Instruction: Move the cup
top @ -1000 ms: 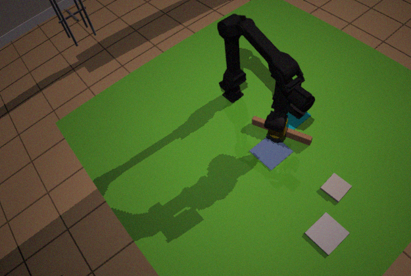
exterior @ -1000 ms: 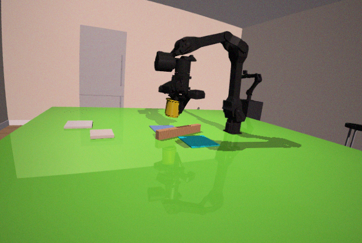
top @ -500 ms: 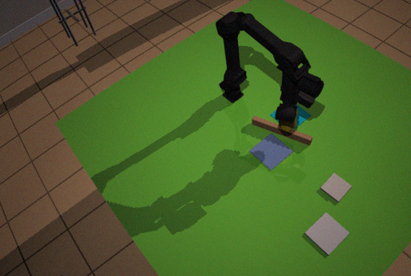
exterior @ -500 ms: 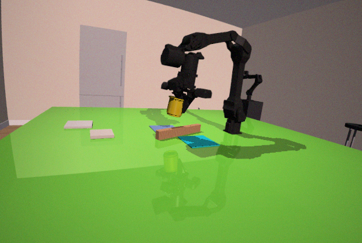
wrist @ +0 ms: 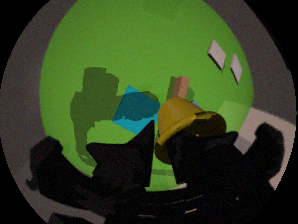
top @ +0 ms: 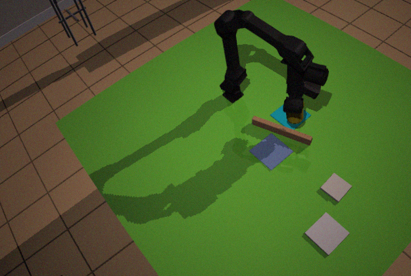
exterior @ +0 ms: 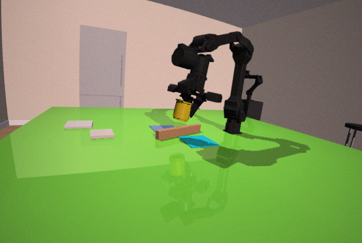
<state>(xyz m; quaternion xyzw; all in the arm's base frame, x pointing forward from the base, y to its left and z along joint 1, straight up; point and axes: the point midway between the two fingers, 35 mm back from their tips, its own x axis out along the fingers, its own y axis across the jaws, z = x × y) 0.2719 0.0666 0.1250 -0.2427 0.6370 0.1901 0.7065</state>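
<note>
The yellow cup is off the table, held by my gripper, which is shut on its wall. One finger is outside the cup; the other is mostly hidden by it. The cup leans slightly, mouth upward, in the exterior view. In the top view it overlaps the cyan pad; the exterior view shows it raised above bar height. The blue pad holds no cup. The cup's inside is dark, and I cannot make out the marbles.
A brown bar lies between the two pads. Two pale flat blocks, a smaller one and a larger one, lie beyond the blue pad.
</note>
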